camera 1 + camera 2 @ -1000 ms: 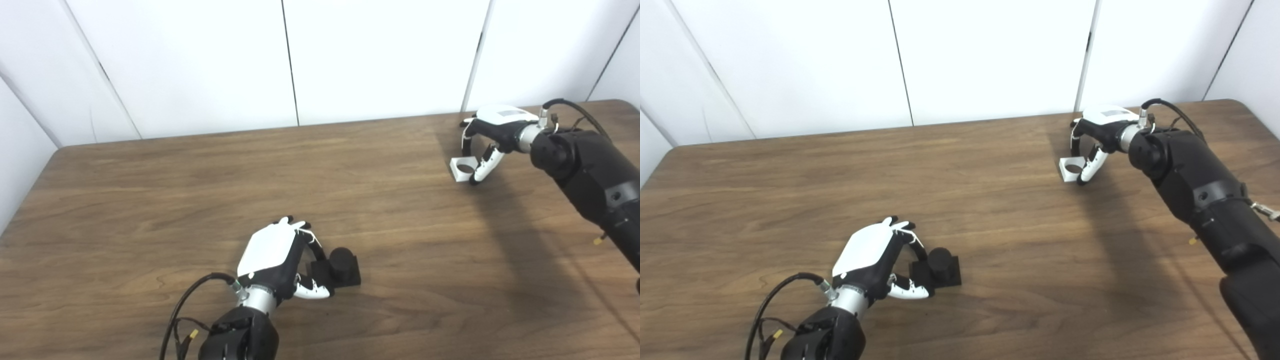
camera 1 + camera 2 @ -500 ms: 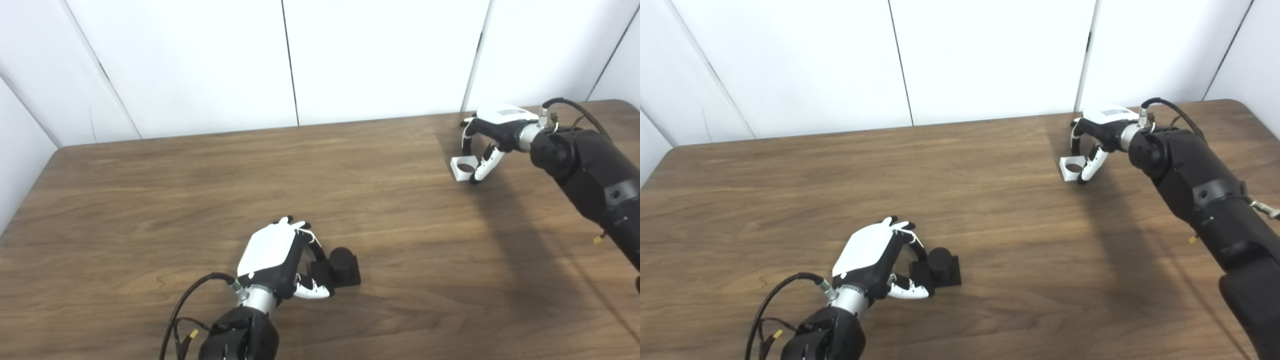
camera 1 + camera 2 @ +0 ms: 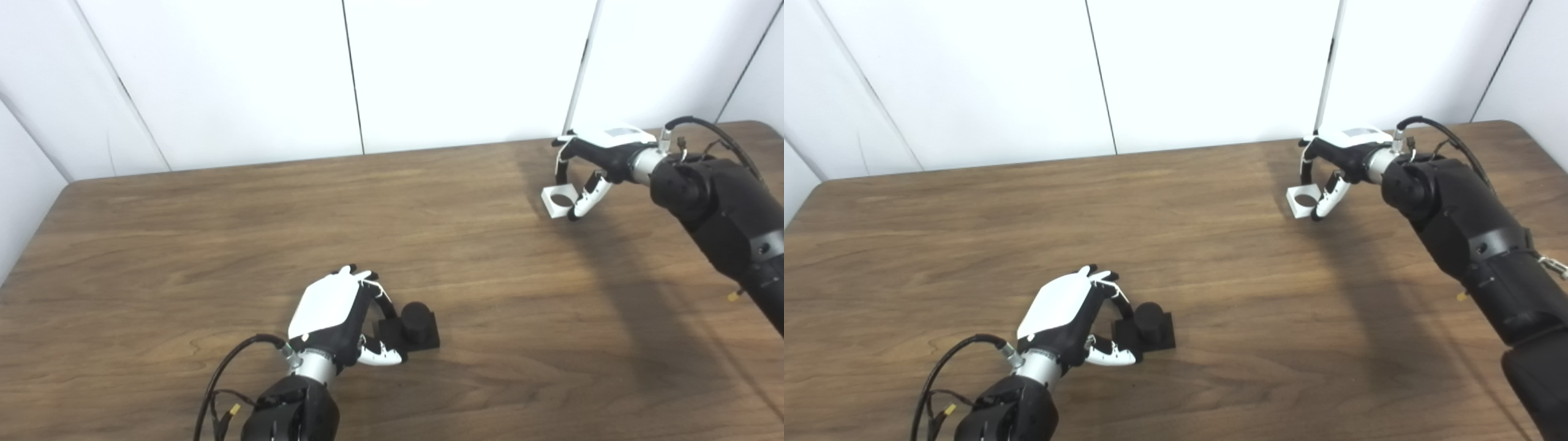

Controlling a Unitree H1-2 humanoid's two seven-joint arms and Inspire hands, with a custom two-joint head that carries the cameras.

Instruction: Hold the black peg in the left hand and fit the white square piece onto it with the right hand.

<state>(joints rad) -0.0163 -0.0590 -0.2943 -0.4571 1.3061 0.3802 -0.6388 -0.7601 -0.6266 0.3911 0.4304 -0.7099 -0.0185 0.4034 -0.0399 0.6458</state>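
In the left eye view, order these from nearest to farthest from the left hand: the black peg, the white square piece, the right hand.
1. black peg: right beside the left hand, at its fingers.
2. white square piece: far right, toward the back.
3. right hand: just beyond the piece, grasping it.

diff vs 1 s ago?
The right hand, shut on the white square piece, has carried it a little left, toward the table's middle; whether it has lifted clear is unclear. The left hand stays closed on the black peg, which rests on the table as before.
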